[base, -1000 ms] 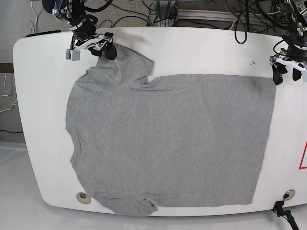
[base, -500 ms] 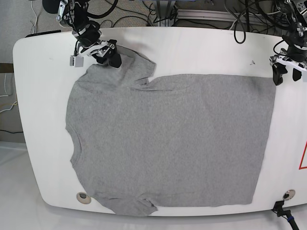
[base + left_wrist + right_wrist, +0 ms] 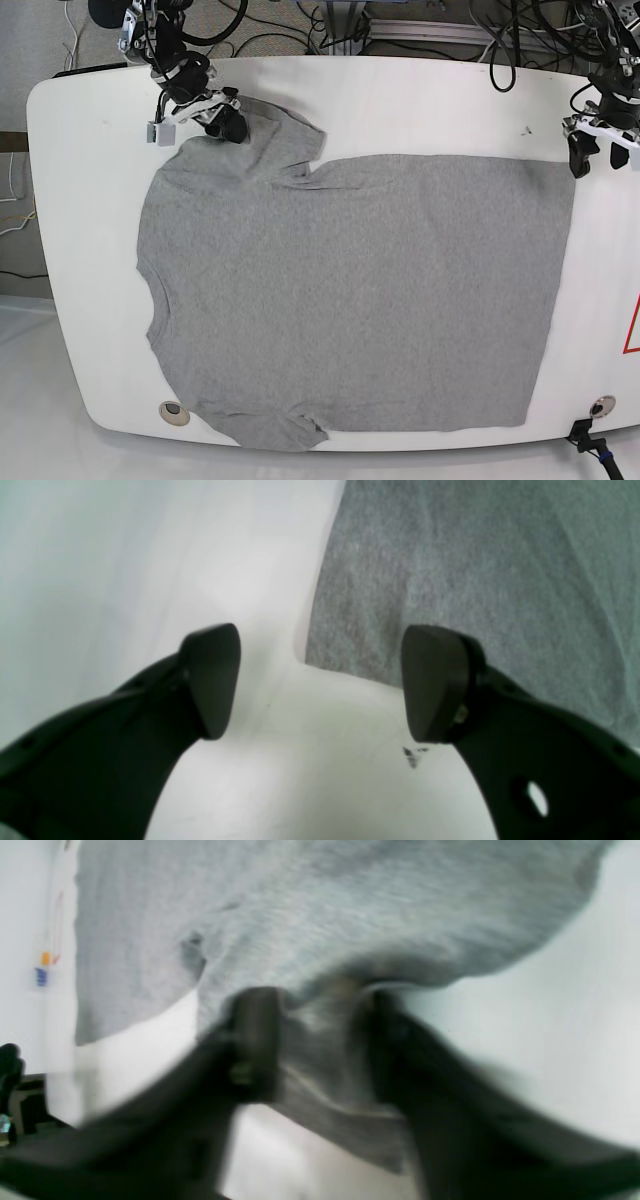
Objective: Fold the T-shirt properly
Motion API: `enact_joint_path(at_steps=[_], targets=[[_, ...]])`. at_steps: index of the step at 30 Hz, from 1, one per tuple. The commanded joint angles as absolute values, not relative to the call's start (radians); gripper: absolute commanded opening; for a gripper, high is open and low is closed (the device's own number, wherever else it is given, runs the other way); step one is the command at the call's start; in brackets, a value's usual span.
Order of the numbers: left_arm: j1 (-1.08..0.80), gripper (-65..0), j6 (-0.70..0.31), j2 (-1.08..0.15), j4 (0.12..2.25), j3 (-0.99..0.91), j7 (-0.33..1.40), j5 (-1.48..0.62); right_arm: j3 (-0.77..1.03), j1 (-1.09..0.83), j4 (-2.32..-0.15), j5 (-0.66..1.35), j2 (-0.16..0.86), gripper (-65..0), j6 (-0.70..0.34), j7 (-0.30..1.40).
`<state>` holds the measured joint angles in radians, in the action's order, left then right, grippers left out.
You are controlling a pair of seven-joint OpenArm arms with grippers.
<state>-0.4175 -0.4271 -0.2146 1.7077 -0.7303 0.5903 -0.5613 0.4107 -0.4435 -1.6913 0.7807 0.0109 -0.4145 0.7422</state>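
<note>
A white surface [image 3: 420, 100] with rounded corners is filling the base view, with cables trailing behind its far edge. The T-shirt [image 3: 350, 300] is lying flat and spread across most of it, one sleeve reaching toward the far edge and the other hanging over the near edge. The right hand [image 3: 222, 118] is sitting at the far sleeve; in the blurred right wrist view its fingers [image 3: 255, 1040] are standing on either side of a bunched fold of grey cloth, part-way closed, though whether they are actually pinching it cannot be told. The left hand [image 3: 598, 150] is hovering at the shirt's far hem corner, its fingers [image 3: 212, 680] spread wide with bare surface and the hem corner between them, gripping nothing
</note>
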Motion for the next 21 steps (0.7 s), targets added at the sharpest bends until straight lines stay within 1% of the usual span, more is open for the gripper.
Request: enact_joint_path(at_steps=[1,2,3,7,13,21], targets=[[-0.417,-17.5,-0.429,-0.232,1.722,-0.734,0.57,-0.575,0.412,-0.447,-1.698,0.776,0.015,-57.2,-0.412,0.748],[-0.417,-17.5,-0.429,-0.232,1.722,-0.734,0.57,-0.575,0.412,-0.441,-1.698,0.776,0.015,-64.2,-0.412,0.748],[-0.417,-17.5,-0.429,-0.232,1.722,-0.734,0.57,-0.575,0.412,-0.438,-1.698,0.776,0.015,-65.0,-0.412,0.748],[-0.383,-17.5,-0.426,-0.232,1.719,-0.734,0.57,-0.575,0.412,-0.437,-1.698,0.776,0.015,-65.0,-0.412,0.748],[-0.308,-17.5,-0.427,-0.232,1.592,-0.734,0.615,-0.575,0.412,-0.438,-1.698,0.776,0.015,-65.0,-0.412,0.748],[-0.289,-17.5,-0.429,-0.229,1.532,-0.733,0.621,-0.575,0.412,-0.444,-1.698,0.776,0.018,-65.0,-0.414,0.748]])
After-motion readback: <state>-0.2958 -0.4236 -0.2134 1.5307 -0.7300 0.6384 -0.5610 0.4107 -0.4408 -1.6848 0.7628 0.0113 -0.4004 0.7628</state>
